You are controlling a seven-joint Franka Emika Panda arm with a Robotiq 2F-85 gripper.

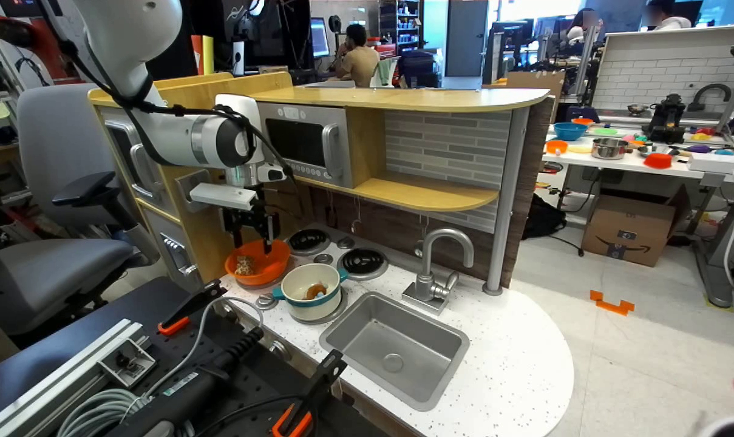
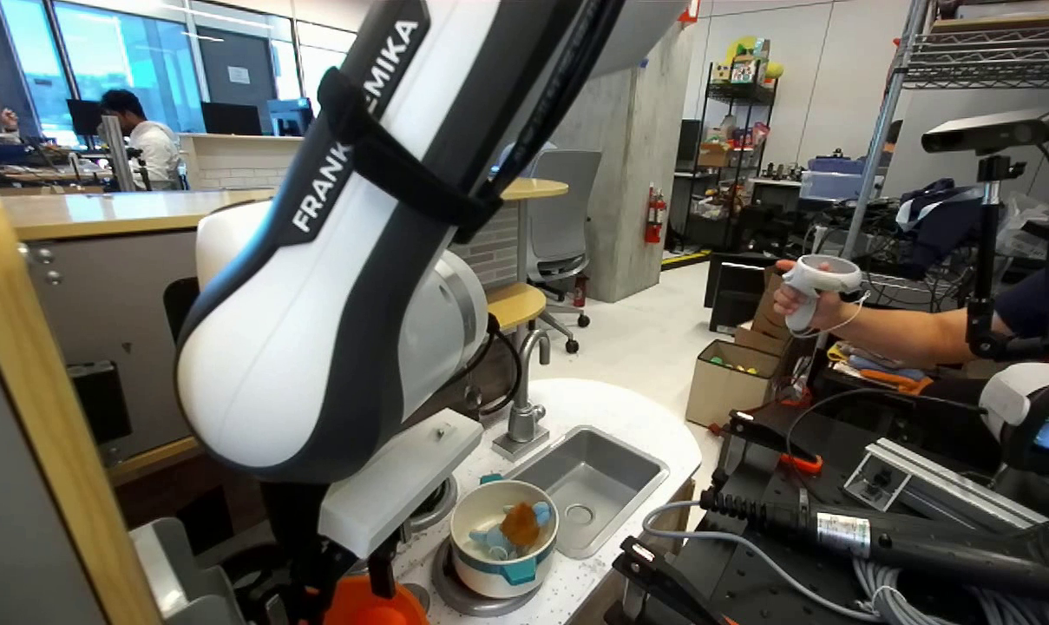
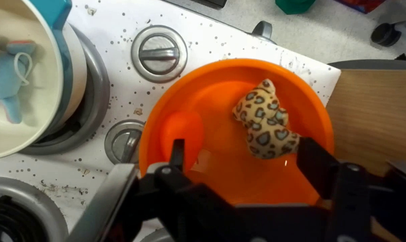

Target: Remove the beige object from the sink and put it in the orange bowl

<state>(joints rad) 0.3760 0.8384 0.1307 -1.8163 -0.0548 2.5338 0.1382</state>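
Note:
The beige object is a small leopard-print plush (image 3: 265,124). It lies inside the orange bowl (image 3: 234,65), toward the right side in the wrist view. In an exterior view the plush (image 1: 244,266) shows in the orange bowl (image 1: 275,262), which stands on the stove top. My gripper (image 3: 239,148) is open above the bowl, its fingers wide apart with nothing between them. Its right finger overlaps the plush's edge in view; I cannot tell if they touch. The sink (image 1: 367,340) shows only its drain. The plush is hidden in an exterior view where the bowl (image 2: 359,603) is partly visible.
A white pot with teal handles (image 1: 306,309) stands beside the bowl and holds a blue toy (image 3: 8,74) and an orange-brown item (image 1: 316,291). The faucet (image 1: 427,261) rises behind the sink. A microwave and shelf unit (image 1: 306,145) stands close behind the arm.

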